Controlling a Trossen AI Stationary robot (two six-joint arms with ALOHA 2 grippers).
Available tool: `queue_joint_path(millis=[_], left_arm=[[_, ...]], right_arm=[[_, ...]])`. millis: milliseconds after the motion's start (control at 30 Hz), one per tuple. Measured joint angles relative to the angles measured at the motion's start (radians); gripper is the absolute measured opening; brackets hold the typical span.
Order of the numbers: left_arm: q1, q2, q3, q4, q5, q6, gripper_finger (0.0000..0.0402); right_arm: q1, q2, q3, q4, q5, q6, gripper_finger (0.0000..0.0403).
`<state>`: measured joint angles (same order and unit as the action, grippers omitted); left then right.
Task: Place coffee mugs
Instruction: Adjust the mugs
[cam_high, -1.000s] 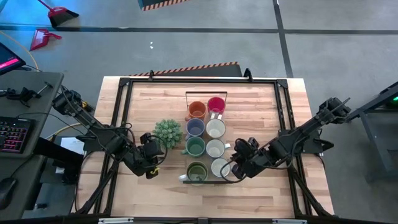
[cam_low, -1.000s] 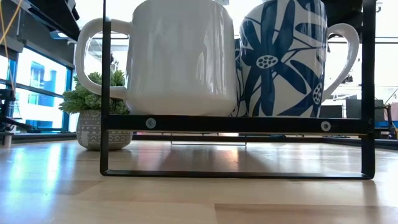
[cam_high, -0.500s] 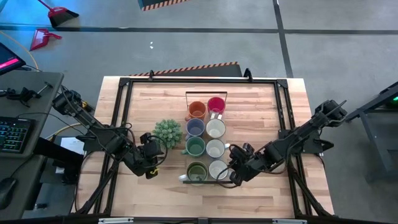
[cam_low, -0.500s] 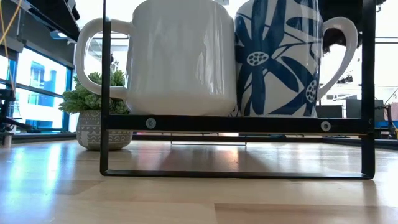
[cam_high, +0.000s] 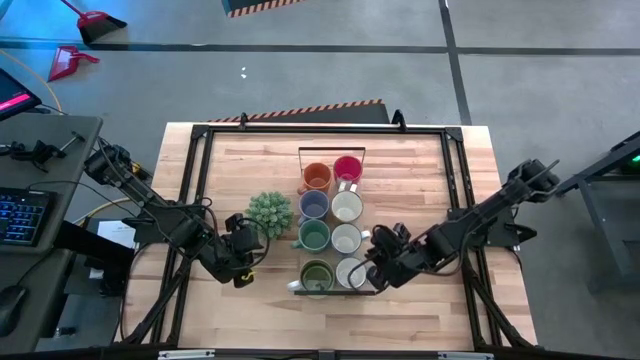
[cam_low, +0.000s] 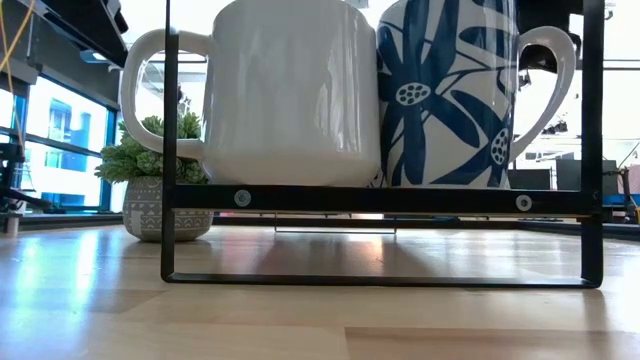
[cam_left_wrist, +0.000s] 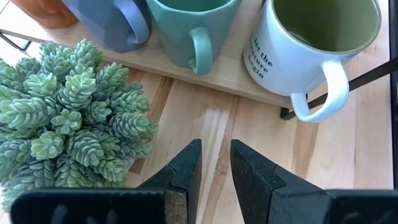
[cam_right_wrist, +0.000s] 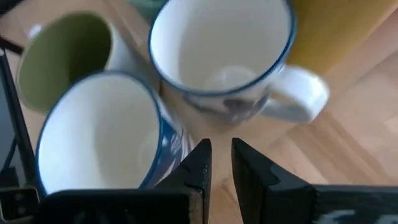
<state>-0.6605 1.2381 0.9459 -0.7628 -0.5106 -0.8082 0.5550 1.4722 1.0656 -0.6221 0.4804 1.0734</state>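
Wooden table (cam_high: 250, 310) inside a black frame carries a rack (cam_high: 332, 152) with eight coffee mugs (cam_high: 331, 228) standing in two columns, a spiky potted plant (cam_high: 269, 212) just beside its left side. Left gripper (cam_high: 246, 262) waits near the plant, its fingers (cam_left_wrist: 186, 168) nearly together and empty. Right gripper (cam_high: 378, 272) sits at the rack's near right corner beside the blue-flowered white mug (cam_low: 450, 95); its fingers (cam_right_wrist: 200, 163) stand narrowly apart, seemingly holding nothing, though the blurred wrist view leaves that unsure
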Motion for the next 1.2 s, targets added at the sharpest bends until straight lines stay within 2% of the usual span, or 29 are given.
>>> queue_joint_path(millis=[200, 367, 600, 767, 867, 1067, 1200], left_arm=[[0.0, 0.0, 0.0, -0.001, 0.0, 0.0, 0.0074], [0.0, 0.0, 0.0, -0.002, 0.0, 0.005, 0.0074], [0.0, 0.0, 0.0, -0.008, 0.0, 0.017, 0.0074], [0.0, 0.0, 0.0, -0.008, 0.0, 0.017, 0.0074], [0.0, 0.0, 0.0, -0.008, 0.0, 0.017, 0.0074], [0.0, 0.0, 0.0, -0.009, 0.0, 0.017, 0.0074], [0.0, 0.0, 0.0, -0.014, 0.001, 0.018, 0.0074]], right_arm=[[-0.018, -0.029, 0.066, -0.025, 0.036, -0.079, 0.0041], [-0.017, -0.013, 0.138, 0.042, -0.092, -0.21, 0.0041], [-0.022, 0.03, 0.213, 0.005, -0.117, -0.211, 0.0041], [-0.027, 0.116, 0.268, -0.021, -0.16, -0.192, 0.0041], [-0.027, 0.181, 0.346, -0.117, -0.161, -0.182, 0.0041], [-0.028, 0.32, 0.616, -0.477, -0.165, -0.154, 0.0041], [-0.04, 0.398, 0.736, -0.56, -0.224, -0.176, 0.0041]])
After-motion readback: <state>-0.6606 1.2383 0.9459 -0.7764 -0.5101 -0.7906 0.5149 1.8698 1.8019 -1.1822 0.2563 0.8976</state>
